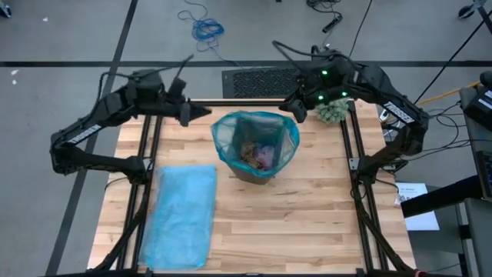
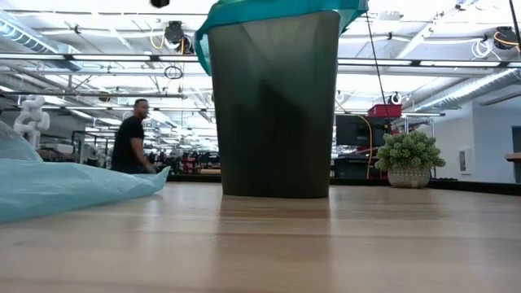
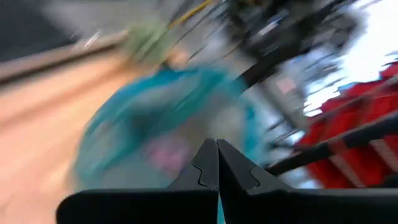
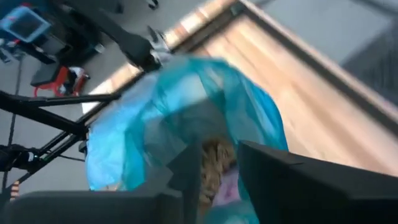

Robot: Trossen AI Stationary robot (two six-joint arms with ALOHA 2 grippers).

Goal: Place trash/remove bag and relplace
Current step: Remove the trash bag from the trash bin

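Observation:
A dark bin (image 1: 247,171) lined with a teal bag (image 1: 231,127) stands upright on the table's middle, toward the far edge. The trash (image 1: 257,152) lies inside it: brown wads and a pink piece. My left gripper (image 1: 204,112) hangs shut and bare in the air off the bin's far left rim; in its wrist view (image 3: 217,149) the fingers meet. My right gripper (image 1: 293,112) hovers over the bag's far right rim; its fingers (image 4: 221,165) stand apart, and the trash (image 4: 214,155) shows through the gap.
A second light-blue bag (image 1: 183,214) lies flat on the table's left half, near the front. A small potted green plant (image 1: 332,113) sits at the far right corner. Black frame rails run along both table sides. A person (image 2: 130,138) stands in the room beyond.

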